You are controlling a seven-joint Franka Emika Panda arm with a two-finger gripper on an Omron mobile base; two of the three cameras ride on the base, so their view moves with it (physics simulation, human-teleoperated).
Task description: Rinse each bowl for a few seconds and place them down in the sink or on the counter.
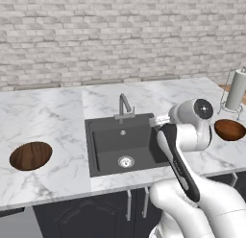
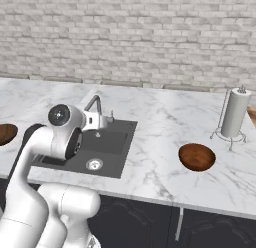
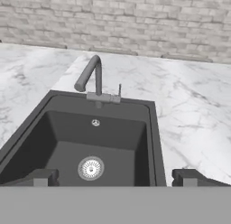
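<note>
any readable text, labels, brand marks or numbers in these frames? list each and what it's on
None. No words, numbers or brand marks can be read on the two bowls, the sink, the faucet, the counter, the paper towel roll or the brick wall.

A glossy white robot arm [image 1: 192, 184] is built of rounded, bulging shells. A long black inlay is set along one link, and dark bands are seen at the joints. A round dark grey cap with a pale centre is fitted on the wrist housing [image 2: 60, 115]. Two small, blocky dark grey fingertips [image 3: 43, 177] are shown.
</note>
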